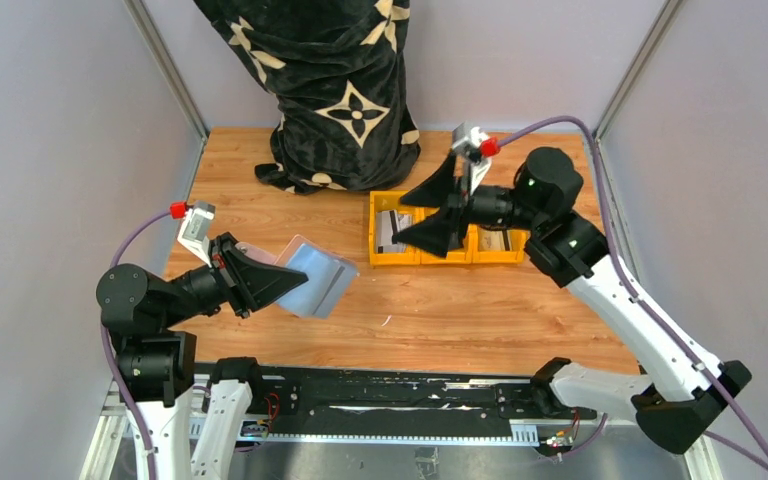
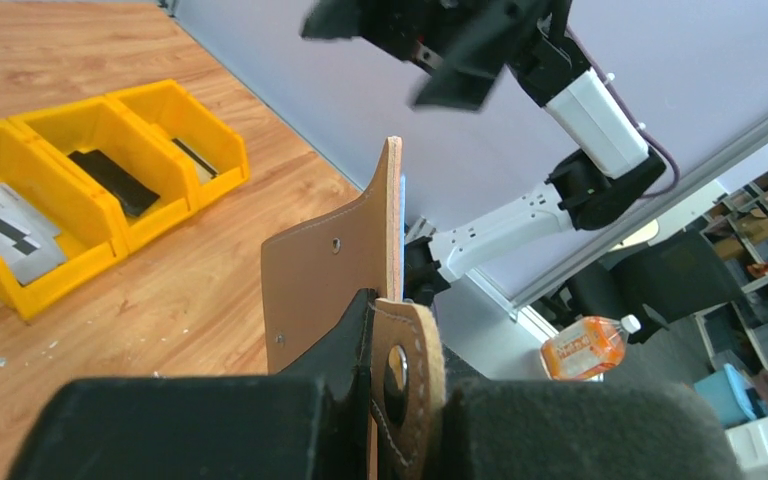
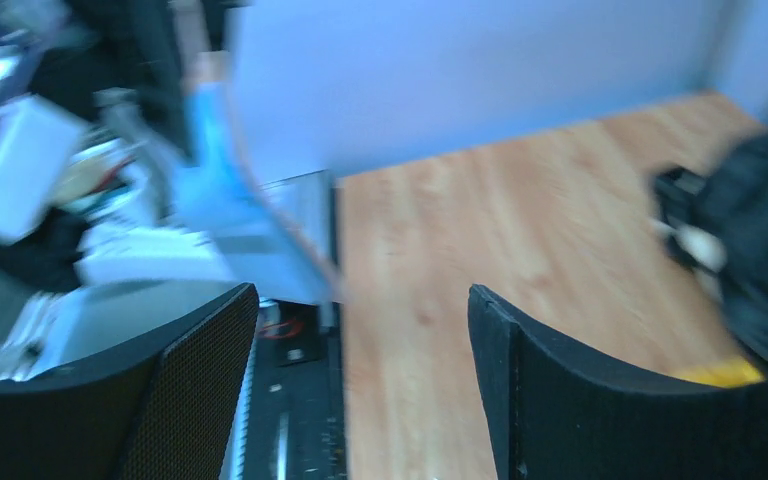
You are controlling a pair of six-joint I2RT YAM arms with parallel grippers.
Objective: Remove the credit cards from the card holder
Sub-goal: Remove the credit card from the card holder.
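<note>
My left gripper [image 1: 265,285] is shut on the card holder [image 1: 318,280] and holds it open above the table's left half. In the left wrist view the card holder [image 2: 330,270] stands on edge, brown, with its snap strap [image 2: 412,370] pinched between the jaws of my left gripper [image 2: 390,400]. A thin pale blue card edge [image 2: 401,195] shows along its inner face. My right gripper [image 1: 407,220] hangs open and empty over the left end of the yellow bin [image 1: 500,260]. A grey credit card [image 2: 5,225] lies in the bin's near compartment. The right wrist view is blurred, with my right gripper [image 3: 360,300] open.
The yellow three-compartment bin [image 2: 90,125] sits at the back middle, with a black flat item [image 2: 110,180] in its middle compartment. A black patterned blanket hangs at the far edge. Grey walls close in both sides.
</note>
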